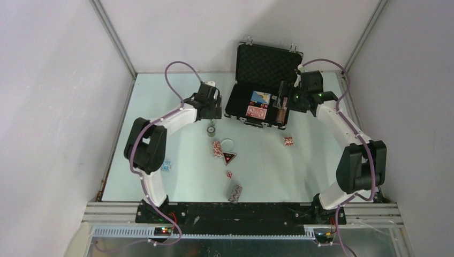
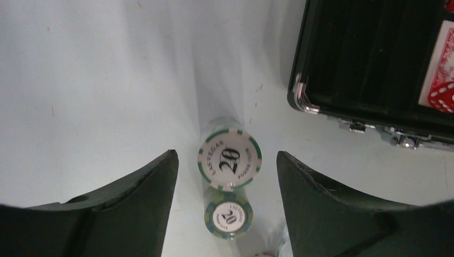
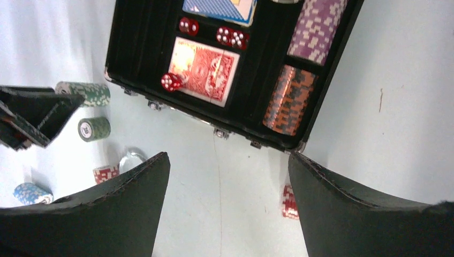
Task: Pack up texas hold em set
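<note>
Looking from above, the small black briefcase with silver trim lies open at the pale tabletop's far edge. The left hand is just beside its left edge and the right hand over its right side. Left wrist: fingers apart, with a green-and-white striped chip stack between them, touching neither. Right wrist: fingers wide, empty, above the case's near rim.

Blue card deck cut by top edge, briefcase cropped at top
</note>
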### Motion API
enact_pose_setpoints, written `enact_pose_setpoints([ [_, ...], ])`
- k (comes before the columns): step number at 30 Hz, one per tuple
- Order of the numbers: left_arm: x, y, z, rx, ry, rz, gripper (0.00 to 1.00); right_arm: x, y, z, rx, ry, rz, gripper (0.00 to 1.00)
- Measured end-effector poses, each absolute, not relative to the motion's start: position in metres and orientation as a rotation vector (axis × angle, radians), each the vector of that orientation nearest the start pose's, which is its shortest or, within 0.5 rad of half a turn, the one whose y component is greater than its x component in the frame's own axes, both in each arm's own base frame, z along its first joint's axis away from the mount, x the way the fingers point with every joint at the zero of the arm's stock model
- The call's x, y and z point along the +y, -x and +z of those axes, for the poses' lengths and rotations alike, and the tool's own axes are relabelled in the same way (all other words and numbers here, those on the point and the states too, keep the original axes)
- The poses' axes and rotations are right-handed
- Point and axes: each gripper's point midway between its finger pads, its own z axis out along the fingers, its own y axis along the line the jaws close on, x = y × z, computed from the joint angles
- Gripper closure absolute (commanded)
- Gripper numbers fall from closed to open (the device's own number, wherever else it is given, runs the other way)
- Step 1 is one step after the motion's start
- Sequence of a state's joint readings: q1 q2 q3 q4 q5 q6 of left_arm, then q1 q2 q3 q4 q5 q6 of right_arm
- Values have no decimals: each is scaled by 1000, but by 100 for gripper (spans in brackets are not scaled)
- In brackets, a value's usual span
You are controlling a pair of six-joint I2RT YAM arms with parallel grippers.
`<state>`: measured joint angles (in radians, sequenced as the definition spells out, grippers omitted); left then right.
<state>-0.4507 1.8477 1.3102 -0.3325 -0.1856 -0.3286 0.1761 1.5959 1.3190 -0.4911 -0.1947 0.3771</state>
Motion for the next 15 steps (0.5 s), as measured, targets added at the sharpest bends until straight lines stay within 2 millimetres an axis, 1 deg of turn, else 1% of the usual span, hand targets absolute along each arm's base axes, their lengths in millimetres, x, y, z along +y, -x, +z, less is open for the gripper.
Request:
enact_pose_setpoints([
  [1,-185,-430,76,2420,-72,-118,35,123,-407,169,2378,-139,499,17],
  [2,-186,-432,76,2417,-74,-116,42,123,-405,168,2383,-138,498,17],
  [3,-185,-436,75,2414,-77,-104,45,123,-401,165,2392,-139,497,18],
  [4,-185,-439,74,2411,-79,-97,50,122,-399,165,2395,-139,496,18],
  [5,-186,-441,73,2408,-83,-91,58,122,-398,164,2398,-137,495,18],
  [6,-186,-443,73,2407,-84,-91,62,122,-397,163,2399,-136,494,18],
  [7,-186,-444,73,2404,-89,-86,69,122,-396,163,2400,-134,493,18],
  [8,-186,-445,73,2402,-96,-81,72,122,-395,164,2399,-131,492,18],
  [9,-185,-445,73,2401,-100,-78,78,121,-395,164,2398,-127,491,18],
  [11,-184,-445,73,2401,-100,-73,83,122,-394,166,2394,-122,494,19],
  [15,-182,-446,73,2401,-116,-66,90,126,-393,172,2378,-96,527,20],
])
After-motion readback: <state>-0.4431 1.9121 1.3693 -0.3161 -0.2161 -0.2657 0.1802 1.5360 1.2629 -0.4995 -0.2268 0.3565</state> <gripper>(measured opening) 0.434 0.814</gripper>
